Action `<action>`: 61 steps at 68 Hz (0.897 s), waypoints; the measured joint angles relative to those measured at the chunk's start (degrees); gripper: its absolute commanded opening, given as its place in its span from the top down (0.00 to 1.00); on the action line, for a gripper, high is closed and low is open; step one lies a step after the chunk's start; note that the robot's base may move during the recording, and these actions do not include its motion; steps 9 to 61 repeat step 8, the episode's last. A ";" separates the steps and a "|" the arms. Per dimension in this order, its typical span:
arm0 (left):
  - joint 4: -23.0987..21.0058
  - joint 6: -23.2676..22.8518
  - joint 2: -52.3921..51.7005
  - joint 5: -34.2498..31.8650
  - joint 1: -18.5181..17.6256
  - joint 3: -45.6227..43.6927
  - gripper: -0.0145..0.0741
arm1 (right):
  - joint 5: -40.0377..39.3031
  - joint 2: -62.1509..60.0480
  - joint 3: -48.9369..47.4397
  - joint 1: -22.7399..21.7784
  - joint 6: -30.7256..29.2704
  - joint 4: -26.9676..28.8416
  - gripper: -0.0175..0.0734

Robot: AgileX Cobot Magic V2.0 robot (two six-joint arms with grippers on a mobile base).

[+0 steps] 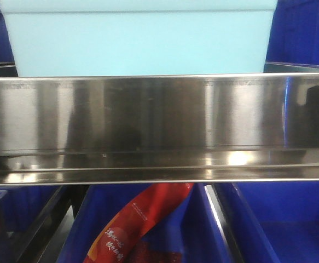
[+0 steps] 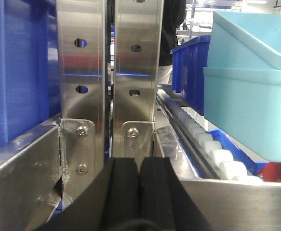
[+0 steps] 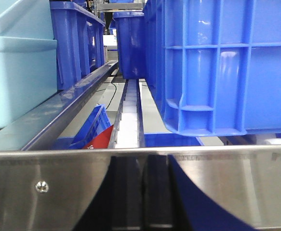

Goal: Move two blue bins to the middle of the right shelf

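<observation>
Right wrist view: my right gripper (image 3: 141, 192) sits at the bottom edge, dark pads pressed together, nothing between them. Steel rail (image 3: 227, 185) runs straight across in front of me. Big blue bin (image 3: 227, 67) fills the upper right, above the rail. Light blue bin (image 3: 17, 62) on the left. Roller track (image 3: 129, 115) runs away between them. Red packet (image 3: 101, 139) shows below, beside the track.

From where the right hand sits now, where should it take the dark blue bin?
Probably the bottom front ledge of the dark blue bin, coming from below and in front. That ribbed lip overhangs the steel rail, leaving a gap for fingers; the walls are ribbed too.
</observation>
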 measured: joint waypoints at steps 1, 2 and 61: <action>0.00 0.00 0.00 0.00 0.00 0.00 0.96 | 0.00 0.00 0.00 0.00 0.00 0.00 0.99; 0.00 0.00 0.00 0.00 0.00 0.00 0.96 | 0.00 0.00 0.00 0.00 0.00 0.00 0.99; 0.00 0.00 0.00 0.00 0.00 0.00 0.96 | 0.00 0.00 0.00 0.00 0.00 0.00 0.99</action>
